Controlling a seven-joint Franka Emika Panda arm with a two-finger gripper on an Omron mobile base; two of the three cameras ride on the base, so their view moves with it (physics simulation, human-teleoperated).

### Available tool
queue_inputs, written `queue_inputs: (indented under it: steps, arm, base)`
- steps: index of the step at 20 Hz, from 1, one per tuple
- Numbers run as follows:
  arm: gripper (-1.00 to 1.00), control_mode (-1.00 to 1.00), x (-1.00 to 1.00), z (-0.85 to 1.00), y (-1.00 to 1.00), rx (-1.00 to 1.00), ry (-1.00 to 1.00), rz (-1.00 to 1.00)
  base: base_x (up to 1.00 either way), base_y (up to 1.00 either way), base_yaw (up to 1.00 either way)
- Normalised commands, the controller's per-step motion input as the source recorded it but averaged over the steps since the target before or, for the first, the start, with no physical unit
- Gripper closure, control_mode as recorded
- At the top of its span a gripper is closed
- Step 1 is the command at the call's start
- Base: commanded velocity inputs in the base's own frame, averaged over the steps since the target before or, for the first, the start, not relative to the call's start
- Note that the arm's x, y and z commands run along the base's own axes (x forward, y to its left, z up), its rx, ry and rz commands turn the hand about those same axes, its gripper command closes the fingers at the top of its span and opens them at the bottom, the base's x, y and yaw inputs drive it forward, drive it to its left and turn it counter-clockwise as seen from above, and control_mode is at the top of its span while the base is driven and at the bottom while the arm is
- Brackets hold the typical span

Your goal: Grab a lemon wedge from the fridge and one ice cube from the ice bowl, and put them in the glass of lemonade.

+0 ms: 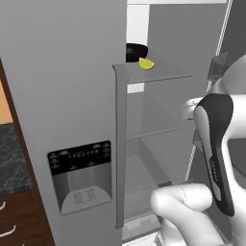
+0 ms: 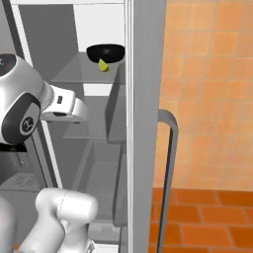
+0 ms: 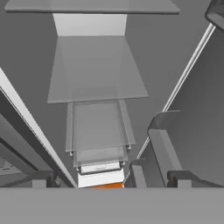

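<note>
The lemon wedge [image 1: 146, 64] is bright yellow, beside a black bowl [image 1: 136, 52]. The fridge [image 1: 62, 96] is light grey with a black dispenser panel [image 1: 79, 157]. Wall tiles [image 2: 212, 89] are orange.

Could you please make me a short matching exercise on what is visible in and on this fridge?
Things:
1. lemon wedge
2. black bowl
3. dispenser panel
4. fridge handle

Places:
A. on the shut door's front
B. by the top shelf's front edge
C. against the orange tiled wall in the right base view
D. just behind the wedge on the top shelf

Pairs: 1-B, 2-D, 3-A, 4-C
</note>
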Motion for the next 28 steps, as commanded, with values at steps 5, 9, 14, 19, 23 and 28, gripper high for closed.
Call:
queue_inputs:
  steps: [5,9,14,19,23,28]
  arm:
    - [-1.0,1.0,0.0,0.0,0.0,0.0,0.0,0.0]
    - [-1.0,1.0,0.0,0.0,0.0,0.0,0.0,0.0]
    - [-1.0,1.0,0.0,0.0,0.0,0.0,0.0,0.0]
    - [-1.0,1.0,0.0,0.0,0.0,0.0,0.0,0.0]
    - [-1.0,-1.0,-0.11,0.02,0.0,0.0,-0.11,0.05]
    - [-1.0,-1.0,0.22,0.12,0.01,0.0,-0.06,0.07]
  base:
    - [0.09,0.37,-0.16]
    - [0.26,0.17,-0.22]
    - [0.68,0.22,-0.2]
    - [0.26,0.06,-0.07]
    - [0.0,0.0,0.0]
    - [0.0,0.0,0.0]
